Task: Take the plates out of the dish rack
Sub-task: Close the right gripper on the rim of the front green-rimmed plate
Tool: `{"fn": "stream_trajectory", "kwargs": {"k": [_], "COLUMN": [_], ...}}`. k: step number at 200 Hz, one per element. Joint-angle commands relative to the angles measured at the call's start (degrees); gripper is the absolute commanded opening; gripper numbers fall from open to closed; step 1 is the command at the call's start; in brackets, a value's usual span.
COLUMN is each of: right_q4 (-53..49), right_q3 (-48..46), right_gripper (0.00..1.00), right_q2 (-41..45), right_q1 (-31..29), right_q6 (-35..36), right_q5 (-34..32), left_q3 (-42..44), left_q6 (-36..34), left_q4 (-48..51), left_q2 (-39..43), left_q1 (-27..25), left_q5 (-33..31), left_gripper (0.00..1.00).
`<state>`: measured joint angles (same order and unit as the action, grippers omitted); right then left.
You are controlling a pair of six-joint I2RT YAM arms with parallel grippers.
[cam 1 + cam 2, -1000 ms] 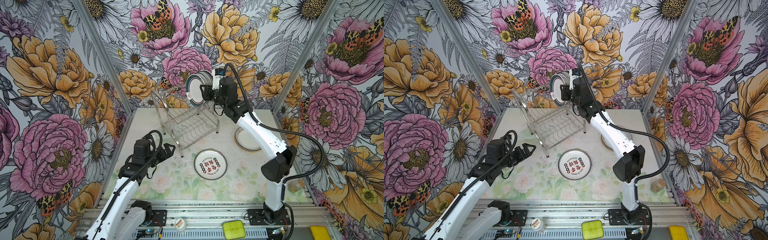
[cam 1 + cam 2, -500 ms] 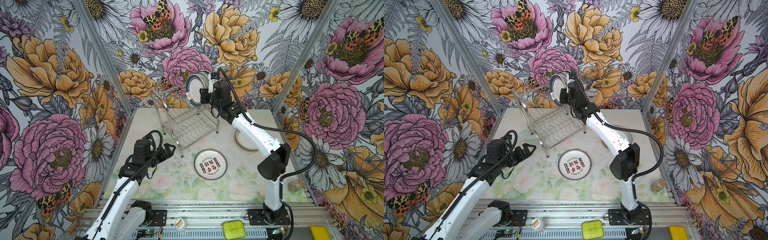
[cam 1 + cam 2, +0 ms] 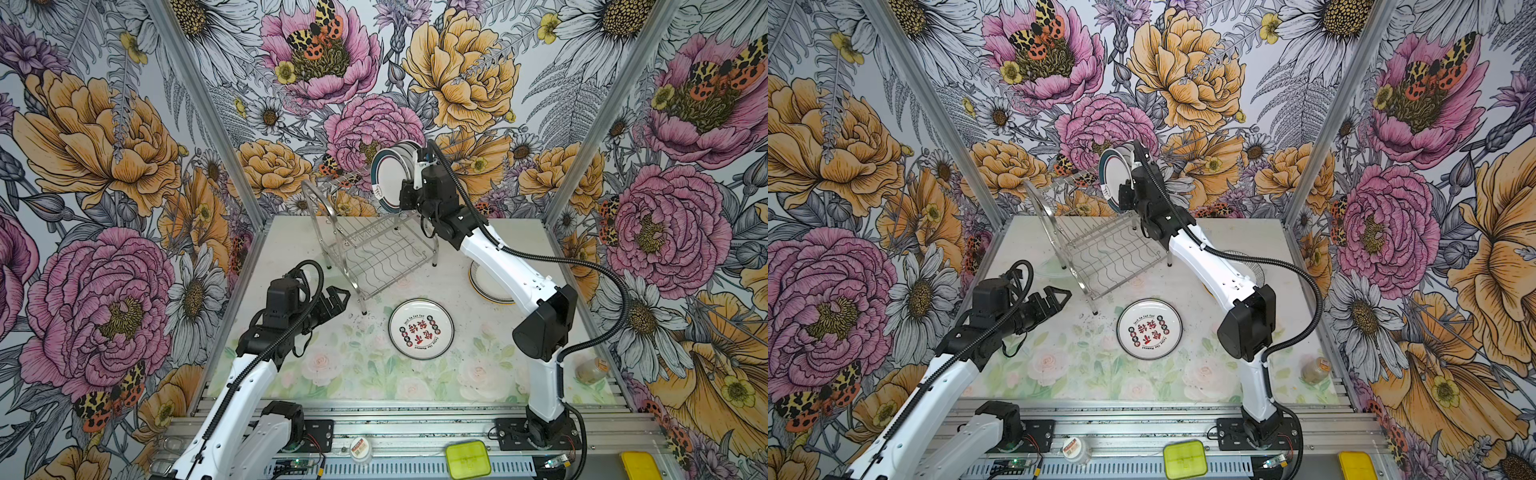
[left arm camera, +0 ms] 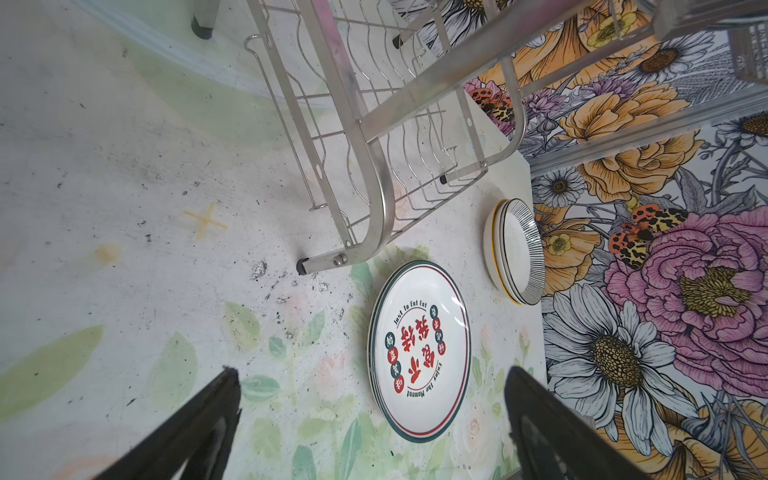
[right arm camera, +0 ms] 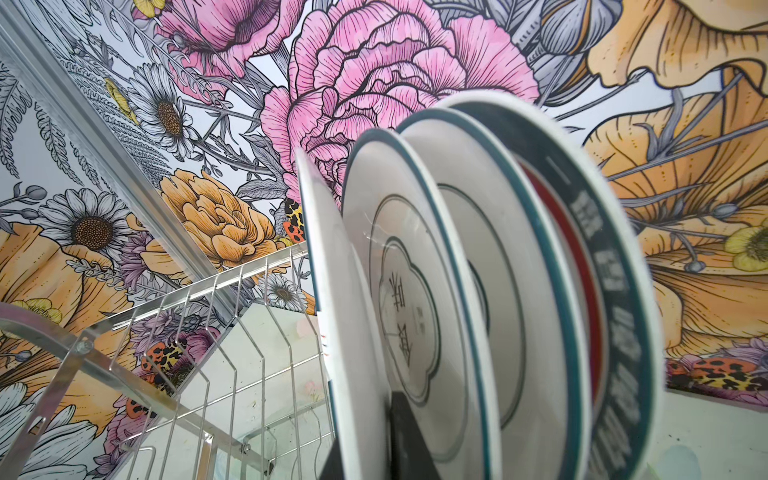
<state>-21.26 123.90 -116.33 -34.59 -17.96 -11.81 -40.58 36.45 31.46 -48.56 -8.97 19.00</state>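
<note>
While the left jaws gape empty, the right jaws pinch the frontmost racked plate (image 5: 332,291).

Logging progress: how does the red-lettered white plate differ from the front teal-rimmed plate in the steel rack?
The red-lettered plate lies flat on the table; the front teal-rimmed plate stands on edge in the rack. The flat one's centre bears red characters; the racked one's looks plain. Both round, white.

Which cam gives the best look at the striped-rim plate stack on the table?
Left wrist view: the striped-rim plate stack shows whole, rims and layers clear. In both top views the right arm covers most of it. The right wrist view misses it.
</note>
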Motion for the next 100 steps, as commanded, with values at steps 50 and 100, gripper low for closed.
{"fn": "stream_trajectory", "kwargs": {"k": [50,100], "right_q4": [0.2,0.2], "right_q3": [1.0,2.6], "right_gripper": [0.06,0.00], "right_q2": [-0.9,-1.1], "right_q1": [-2.1,-4.0], "right_q6": [3.5,8.4], "right_q5": [-2.4,-8.1], "left_q3": [0.9,1.2], "left_q6": [-1.0,-1.0], "left_q4": [-1.7,-1.9], "left_q2": [-0.4,-0.5], "left_q1": [0.8,1.0], "left_q5": [1.3,1.4], "left_gripper": [0.99,0.99]}}
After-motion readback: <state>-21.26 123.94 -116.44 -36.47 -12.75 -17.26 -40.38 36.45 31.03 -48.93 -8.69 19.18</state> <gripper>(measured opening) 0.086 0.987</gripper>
